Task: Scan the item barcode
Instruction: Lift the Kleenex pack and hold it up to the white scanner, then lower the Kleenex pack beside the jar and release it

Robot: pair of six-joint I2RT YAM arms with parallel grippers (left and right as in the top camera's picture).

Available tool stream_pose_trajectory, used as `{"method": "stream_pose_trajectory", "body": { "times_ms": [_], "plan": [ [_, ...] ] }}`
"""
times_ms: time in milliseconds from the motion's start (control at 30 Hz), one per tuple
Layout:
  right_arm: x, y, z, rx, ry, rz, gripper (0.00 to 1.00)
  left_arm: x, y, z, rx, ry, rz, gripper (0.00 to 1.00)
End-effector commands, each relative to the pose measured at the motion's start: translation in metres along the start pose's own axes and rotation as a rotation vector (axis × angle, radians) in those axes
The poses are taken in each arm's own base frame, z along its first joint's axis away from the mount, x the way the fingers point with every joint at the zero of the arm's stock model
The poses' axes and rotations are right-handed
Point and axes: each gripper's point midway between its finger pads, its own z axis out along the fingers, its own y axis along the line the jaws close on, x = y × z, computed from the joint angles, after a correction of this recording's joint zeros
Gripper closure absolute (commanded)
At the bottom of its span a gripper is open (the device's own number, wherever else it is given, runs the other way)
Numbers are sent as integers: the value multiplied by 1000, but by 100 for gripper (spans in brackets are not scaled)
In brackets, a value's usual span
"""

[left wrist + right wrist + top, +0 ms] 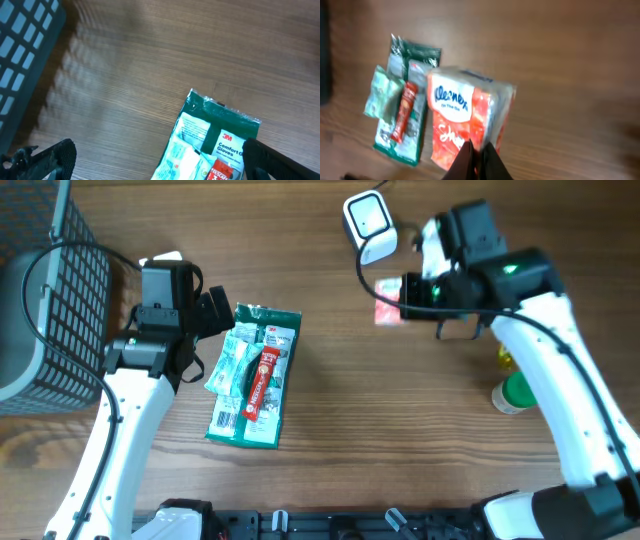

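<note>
right wrist view showed the right gripper (479, 150) pinched shut on the lower edge of the kleenex pack (465, 117), held near the scanner (368, 222), so it might slip or twist its barcode away, while the left gripper (218, 318) hung wide open above the glove packet (255, 375).

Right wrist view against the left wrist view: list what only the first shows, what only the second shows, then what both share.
Only the right wrist view: the Kleenex pack, pinched at its lower edge by the shut right gripper. Only the left wrist view: the dark basket grid at upper left, and the left gripper, open and holding nothing. Both: the green 3M gloves pack with the red stick sachet lying on it, on the wooden table.
</note>
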Motion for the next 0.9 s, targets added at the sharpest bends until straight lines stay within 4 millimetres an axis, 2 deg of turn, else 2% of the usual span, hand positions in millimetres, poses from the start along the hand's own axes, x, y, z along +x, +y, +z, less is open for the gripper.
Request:
{"method": "stream_pose_trajectory", "body": {
  "times_ms": [0,100,133,200,300,400,500,633,767,867],
  "plan": [
    [-41,7,-68,134,-206,-93,96,-6,1,-3,-2,-17,-22,0],
    [-59,1,-113,271,-332,-126,96,-6,1,-3,-2,-17,-23,0],
    [-64,0,-121,296,-363,-138,96,-6,1,-3,-2,-17,-22,0],
    [-74,-1,-132,340,-411,-195,96,-6,1,-3,-2,-17,-22,0],
    [-91,-7,-128,416,-436,-267,95,-6,1,-3,-2,-17,-22,0],
    [-107,-6,-107,444,-419,-353,96,-6,1,-3,-2,-17,-22,0],
    [-128,-12,-72,512,-388,-423,96,-6,1,-3,-2,-17,-23,0],
    [-152,-21,-8,587,-313,-560,96,-6,1,-3,-2,-17,-22,0],
    [-159,-36,56,730,-211,-656,96,-6,1,-3,-2,-17,-22,0],
    [-161,-38,106,789,-152,-761,96,-6,1,-3,-2,-17,-22,0]
  ]
}}
